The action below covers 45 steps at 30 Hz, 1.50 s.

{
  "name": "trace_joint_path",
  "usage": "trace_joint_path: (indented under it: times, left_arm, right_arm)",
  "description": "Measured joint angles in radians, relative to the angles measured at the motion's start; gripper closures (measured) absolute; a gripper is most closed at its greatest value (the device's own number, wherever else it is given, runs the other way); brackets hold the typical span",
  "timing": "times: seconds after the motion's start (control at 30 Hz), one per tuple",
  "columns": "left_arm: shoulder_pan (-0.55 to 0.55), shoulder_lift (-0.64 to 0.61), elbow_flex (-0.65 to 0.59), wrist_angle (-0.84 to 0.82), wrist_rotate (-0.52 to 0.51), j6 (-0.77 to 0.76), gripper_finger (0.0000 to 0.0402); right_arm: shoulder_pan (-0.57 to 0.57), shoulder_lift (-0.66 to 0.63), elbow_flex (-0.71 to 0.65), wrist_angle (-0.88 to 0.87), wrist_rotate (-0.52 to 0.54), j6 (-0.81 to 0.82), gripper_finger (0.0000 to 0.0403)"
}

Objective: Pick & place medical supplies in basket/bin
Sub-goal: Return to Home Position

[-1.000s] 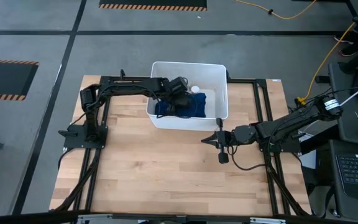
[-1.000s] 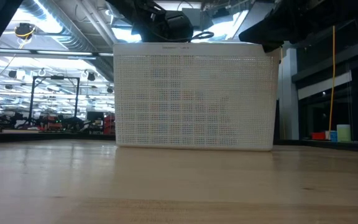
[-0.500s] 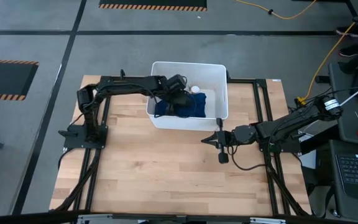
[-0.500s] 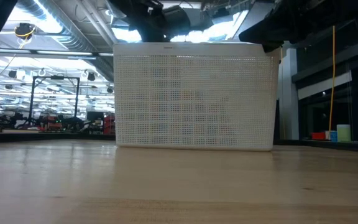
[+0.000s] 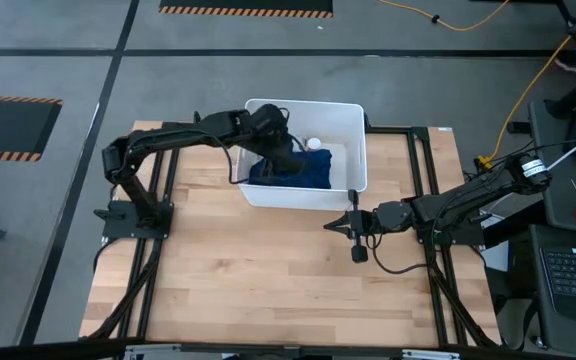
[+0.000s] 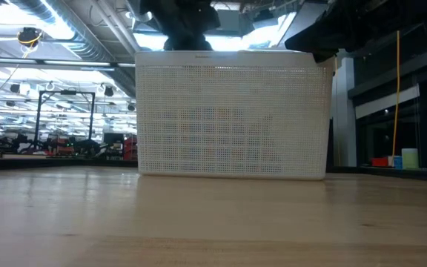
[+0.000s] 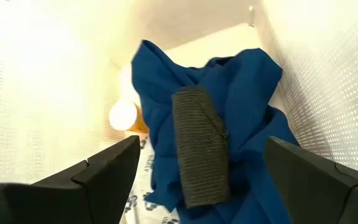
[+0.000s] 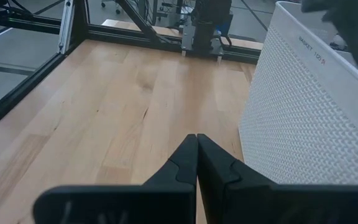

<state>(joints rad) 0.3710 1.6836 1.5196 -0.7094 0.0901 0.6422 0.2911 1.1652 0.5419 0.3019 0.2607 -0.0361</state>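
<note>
The white bin (image 5: 303, 150) stands at the table's far middle; its perforated wall also shows in the low view (image 6: 232, 119) and beside my right gripper (image 8: 309, 118). Inside it the dark blue cloth (image 7: 241, 93) lies crumpled. The small black oblong (image 7: 199, 146) rests on top of the cloth. The white round cap (image 7: 123, 115) and the printed white packet (image 7: 135, 202) lie beside the cloth on the bin's floor. My left gripper (image 5: 286, 158) hangs open above the oblong, pointing steeply down into the bin, and touches nothing. My right gripper (image 5: 353, 225) is shut, just in front of the bin's near right corner.
Black frame rails (image 5: 423, 200) run along the table's left and right sides, and the left arm's mount (image 8: 201, 25) stands at the left edge. Bare wood (image 5: 268, 270) stretches from the bin to the near edge.
My left gripper has risen inside the bin, away from the supplies, and has stayed open. In the low view its dark body has climbed above the bin's rim. The supplies lie still in the bin.
</note>
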Motion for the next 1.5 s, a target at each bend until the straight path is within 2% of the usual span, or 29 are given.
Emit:
trace_joint_path:
  times: [0.27, 0.43, 0.63, 0.77, 0.93, 1.1, 1.23, 1.5]
  left_arm:
    - [0.016, -0.072, 0.000, -0.001, 0.014, 0.019, 0.0065]
    - [0.074, -0.143, -0.012, -0.002, 0.097, -0.014, 0.0065]
    - [0.145, -0.264, -0.086, 0.013, 0.172, -0.099, 0.0065]
    - [0.155, -0.368, -0.207, 0.114, 0.161, -0.133, 0.0065]
    - [0.151, -0.524, -0.388, 0.275, 0.075, -0.195, 0.0065]
    - [0.136, -0.686, -0.553, 0.355, 0.050, -0.261, 0.0065]
    - [0.116, -0.824, -0.677, 0.404, 0.036, -0.316, 0.0065]
    - [0.049, -1.059, -0.936, 0.626, -0.065, -0.403, 0.0065]
  right_arm:
    - [0.000, 0.000, 0.000, 0.000, 0.000, -0.002, 0.0395]
    - [0.000, 0.000, 0.000, 0.000, 0.000, -0.003, 0.0395]
    - [0.000, 0.000, 0.000, 0.000, 0.000, -0.065, 0.0395]
    - [0.000, 0.000, 0.000, 0.000, 0.000, -0.073, 0.0395]
    - [0.000, 0.000, 0.000, 0.000, 0.000, -0.073, 0.0395]
    - [0.000, 0.000, 0.000, 0.000, 0.000, -0.075, 0.0395]
    - [0.000, 0.000, 0.000, 0.000, 0.000, -0.077, 0.0395]
    - [0.000, 0.000, 0.000, 0.011, 0.000, -0.077, 0.0395]
